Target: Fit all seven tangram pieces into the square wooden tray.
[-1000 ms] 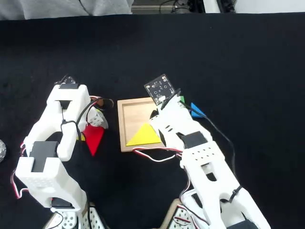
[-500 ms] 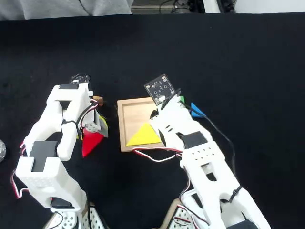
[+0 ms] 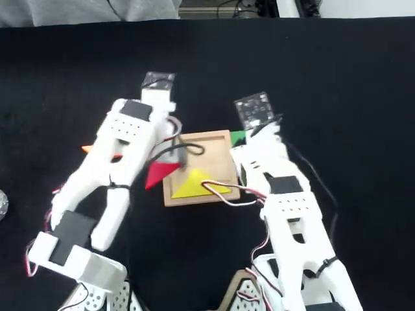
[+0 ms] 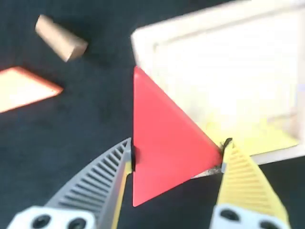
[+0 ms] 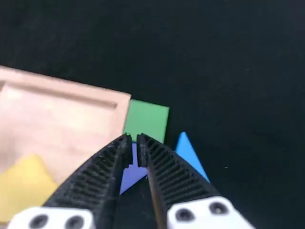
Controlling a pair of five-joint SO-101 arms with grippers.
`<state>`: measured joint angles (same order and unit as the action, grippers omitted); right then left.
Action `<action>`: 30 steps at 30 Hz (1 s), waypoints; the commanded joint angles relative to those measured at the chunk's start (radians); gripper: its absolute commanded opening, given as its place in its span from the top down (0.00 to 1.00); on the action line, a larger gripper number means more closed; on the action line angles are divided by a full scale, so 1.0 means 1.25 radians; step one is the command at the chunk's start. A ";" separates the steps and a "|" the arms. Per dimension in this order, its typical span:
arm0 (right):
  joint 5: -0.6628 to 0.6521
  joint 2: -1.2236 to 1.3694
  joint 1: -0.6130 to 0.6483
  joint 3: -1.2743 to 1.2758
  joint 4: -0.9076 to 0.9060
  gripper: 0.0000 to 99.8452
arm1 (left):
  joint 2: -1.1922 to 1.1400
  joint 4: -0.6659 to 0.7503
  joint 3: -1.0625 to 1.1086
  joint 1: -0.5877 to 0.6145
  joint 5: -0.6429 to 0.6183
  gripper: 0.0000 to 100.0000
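My left gripper is shut on a large red triangle, which hangs over the left edge of the square wooden tray. From above, the red triangle overlaps the tray's left rim. A yellow triangle lies in the tray's near part. My right gripper is shut and holds nothing. It hovers just off the tray's right rim, over a green square and a blue triangle.
A tan wooden piece and an orange parallelogram lie on the black cloth left of the tray. The orange piece peeks out beside the left arm. The green square touches the tray's far right corner.
The left arm swung right and forward with the red triangle, from the cloth left of the tray to its left rim. The right arm drew back off the tray toward the green square.
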<state>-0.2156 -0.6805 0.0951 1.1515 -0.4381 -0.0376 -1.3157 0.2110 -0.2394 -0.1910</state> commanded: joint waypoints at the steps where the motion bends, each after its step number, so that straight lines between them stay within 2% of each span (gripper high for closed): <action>1: 0.021 -0.003 -0.032 -0.036 0.031 0.96 | -0.050 0.017 -0.144 -0.061 -0.133 0.75; 10: 0.021 -0.002 -0.039 -0.036 0.032 0.96 | -0.273 0.014 -0.238 -0.084 -0.237 0.75; 25: 0.018 -0.001 -0.036 -0.036 0.032 0.96 | -0.284 0.011 -0.213 -0.080 -0.241 0.74; 30: 0.016 -0.001 -0.021 -0.028 0.033 0.96 | -0.291 0.010 -0.212 -0.078 -0.239 0.67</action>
<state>-0.1972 -0.6805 0.0537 1.1515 -0.4196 -0.4120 -1.3050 -0.0468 -0.3360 -0.4856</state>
